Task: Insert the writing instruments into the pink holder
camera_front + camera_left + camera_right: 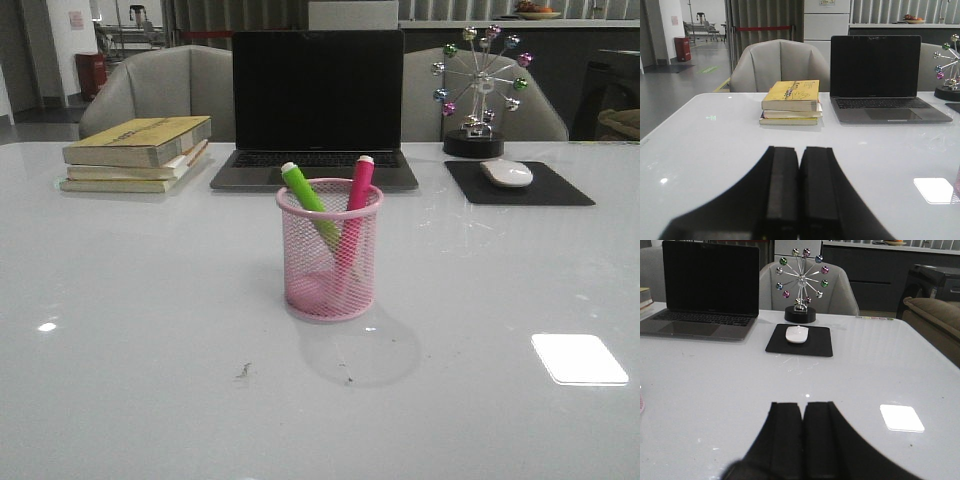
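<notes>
Both markers, the green marker (pixel 308 196) and the pink marker (pixel 355 205), stand leaning inside the pink holder (pixel 329 262) at the centre of the front view. The task looks finished. The left gripper (pixel 799 192) and right gripper (pixel 803 440) are both clenched and empty, low in their wrist views.

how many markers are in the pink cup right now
2. The green marker leans left inside the cup; the pink marker leans right beside it. None lie on the table.

A pink wire-mesh cylindrical pen cup (pixel 329 262) with a solid rolled rim and base stands upright on the white table. Inside it, a thick lime green marker (pixel 305 193) leans left and a thick magenta pink marker (pixel 356 205) leans right, their white-capped tops rising apart above the rim, lower ends crossing within the mesh.
</notes>
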### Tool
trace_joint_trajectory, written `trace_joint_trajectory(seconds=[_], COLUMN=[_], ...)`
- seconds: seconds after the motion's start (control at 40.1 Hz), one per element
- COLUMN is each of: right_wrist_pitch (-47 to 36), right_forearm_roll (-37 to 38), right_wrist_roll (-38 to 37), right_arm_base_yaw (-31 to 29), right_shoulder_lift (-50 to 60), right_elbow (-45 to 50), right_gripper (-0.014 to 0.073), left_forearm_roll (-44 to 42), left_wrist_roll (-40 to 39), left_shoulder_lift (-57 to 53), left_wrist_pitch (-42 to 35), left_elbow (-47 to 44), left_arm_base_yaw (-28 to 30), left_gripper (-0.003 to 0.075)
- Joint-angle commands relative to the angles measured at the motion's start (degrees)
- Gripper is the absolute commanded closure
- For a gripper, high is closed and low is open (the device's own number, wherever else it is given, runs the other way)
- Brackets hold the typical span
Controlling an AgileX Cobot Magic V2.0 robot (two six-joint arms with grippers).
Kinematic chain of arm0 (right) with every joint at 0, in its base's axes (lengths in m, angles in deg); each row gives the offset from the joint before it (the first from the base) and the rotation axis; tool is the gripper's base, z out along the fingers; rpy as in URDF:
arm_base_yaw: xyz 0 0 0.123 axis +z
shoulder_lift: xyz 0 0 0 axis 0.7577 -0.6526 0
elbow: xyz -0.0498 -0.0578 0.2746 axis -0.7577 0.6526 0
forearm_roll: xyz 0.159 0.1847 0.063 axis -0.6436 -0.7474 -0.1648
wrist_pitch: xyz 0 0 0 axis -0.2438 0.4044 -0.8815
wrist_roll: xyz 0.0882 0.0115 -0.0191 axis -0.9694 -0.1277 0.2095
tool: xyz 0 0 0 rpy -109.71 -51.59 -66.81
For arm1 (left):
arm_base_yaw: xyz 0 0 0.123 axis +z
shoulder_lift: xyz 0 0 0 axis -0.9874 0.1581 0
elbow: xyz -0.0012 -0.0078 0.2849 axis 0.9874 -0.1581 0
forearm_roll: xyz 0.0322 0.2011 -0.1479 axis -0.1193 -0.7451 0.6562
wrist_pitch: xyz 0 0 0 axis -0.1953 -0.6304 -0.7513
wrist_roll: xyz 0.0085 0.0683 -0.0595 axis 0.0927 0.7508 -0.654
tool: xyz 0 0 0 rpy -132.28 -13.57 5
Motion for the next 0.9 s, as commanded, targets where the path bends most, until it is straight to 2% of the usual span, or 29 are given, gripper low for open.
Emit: trace_joint_trajectory(seconds=[0.0,0.872], right_wrist_pitch=[-5.56,-5.58], right_forearm_roll=[0.27,2.10], right_wrist_roll=[-2.92,-2.76], right_arm_base_yaw=[-0.27,-1.55], right_shoulder_lift=[1.09,1.09], right_elbow=[-0.20,-0.20], right_gripper=[0.0538,0.0538], left_forearm_roll=[0.54,0.54], left_wrist_roll=[0.04,0.04], left_shoulder_lift=[-1.18,-1.18], left_wrist_pitch=[-5.09,-5.09], left_elbow=[-0.24,-0.24], left_arm_base_yaw=[0.06,0.06], left_gripper=[0.0629,0.0629])
